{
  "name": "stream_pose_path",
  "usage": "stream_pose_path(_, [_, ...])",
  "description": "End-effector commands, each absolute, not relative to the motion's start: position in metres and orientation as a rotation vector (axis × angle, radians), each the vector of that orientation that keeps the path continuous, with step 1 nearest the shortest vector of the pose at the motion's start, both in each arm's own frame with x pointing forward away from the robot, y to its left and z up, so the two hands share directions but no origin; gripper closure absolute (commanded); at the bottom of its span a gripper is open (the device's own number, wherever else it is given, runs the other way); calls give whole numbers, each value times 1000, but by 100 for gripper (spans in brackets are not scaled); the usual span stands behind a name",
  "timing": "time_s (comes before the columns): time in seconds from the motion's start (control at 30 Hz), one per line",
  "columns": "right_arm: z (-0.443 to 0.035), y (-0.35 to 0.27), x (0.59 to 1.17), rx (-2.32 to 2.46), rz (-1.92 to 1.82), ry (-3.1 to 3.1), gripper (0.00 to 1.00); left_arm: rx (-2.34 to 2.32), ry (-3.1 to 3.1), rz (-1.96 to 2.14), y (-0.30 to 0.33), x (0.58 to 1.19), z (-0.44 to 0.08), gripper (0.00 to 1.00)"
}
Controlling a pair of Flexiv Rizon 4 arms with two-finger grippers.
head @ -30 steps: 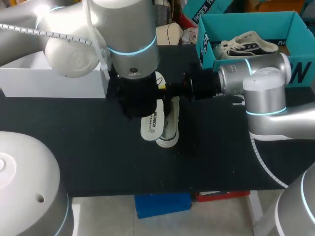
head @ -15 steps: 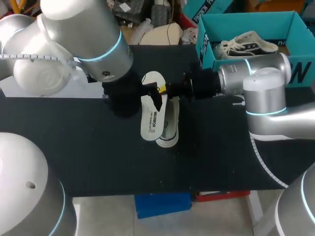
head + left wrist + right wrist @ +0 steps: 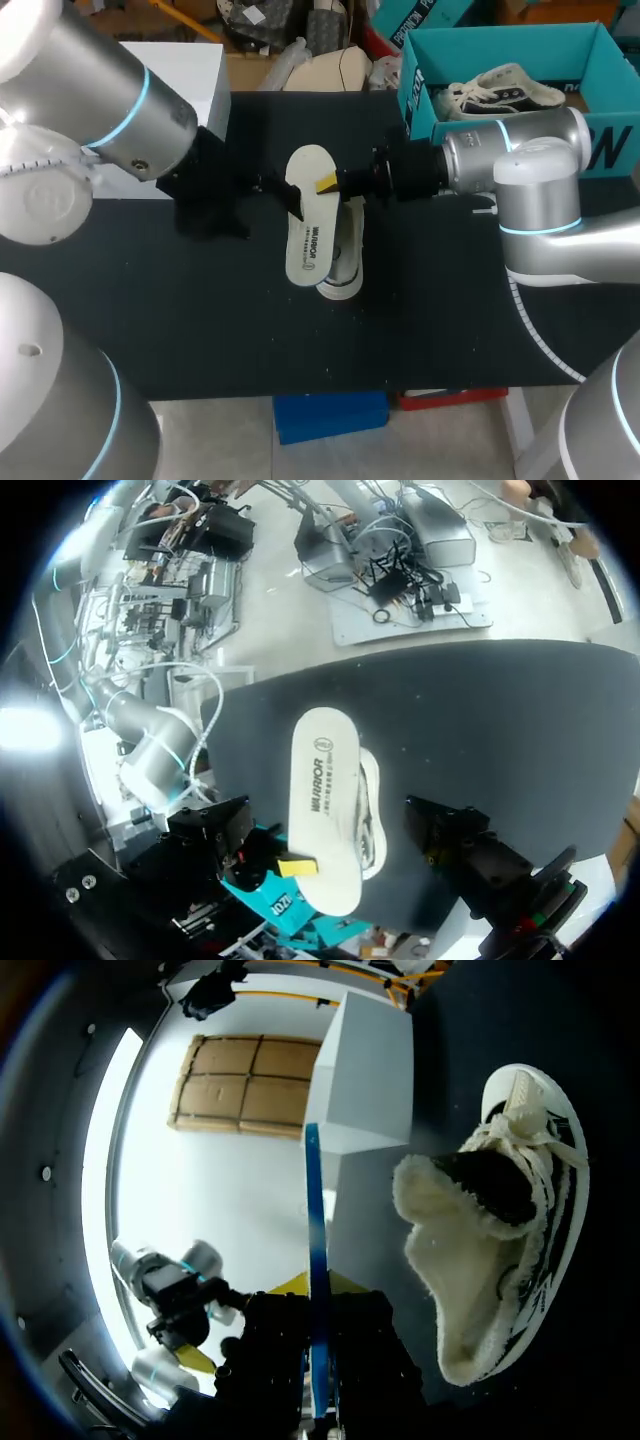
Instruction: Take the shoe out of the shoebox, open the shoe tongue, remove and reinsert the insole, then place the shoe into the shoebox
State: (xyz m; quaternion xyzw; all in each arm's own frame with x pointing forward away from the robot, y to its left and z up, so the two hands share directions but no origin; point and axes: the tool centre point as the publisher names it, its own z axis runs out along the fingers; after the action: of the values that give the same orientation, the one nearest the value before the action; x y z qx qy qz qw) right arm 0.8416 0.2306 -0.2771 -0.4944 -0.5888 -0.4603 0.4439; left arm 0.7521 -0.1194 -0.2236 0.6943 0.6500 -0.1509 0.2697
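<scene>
Insole clamped in right end effector over shoe, left end effector open, shoebox beyond

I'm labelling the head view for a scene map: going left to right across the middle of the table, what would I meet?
left arm → insole → right arm. The shoe under the insole and the shoebox beyond the right arm overlap them, so they are left out.
</scene>
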Motion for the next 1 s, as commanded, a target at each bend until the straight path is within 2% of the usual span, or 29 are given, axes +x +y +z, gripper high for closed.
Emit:
stream_pose_path(0.03, [-278,231,842,-1227,-1142,-1459,100,1598,1419,-769,-112,747,-229,0])
stream_pose_path(0.33, [-278,231,842,-1227,-1142,-1459,100,1598,1419,-769,-112,747,-229,0])
stream_pose_path(1.0, [-278,231,842,-1227,-1142,-1459,100,1230,1147,-980,-114,791,-256,0])
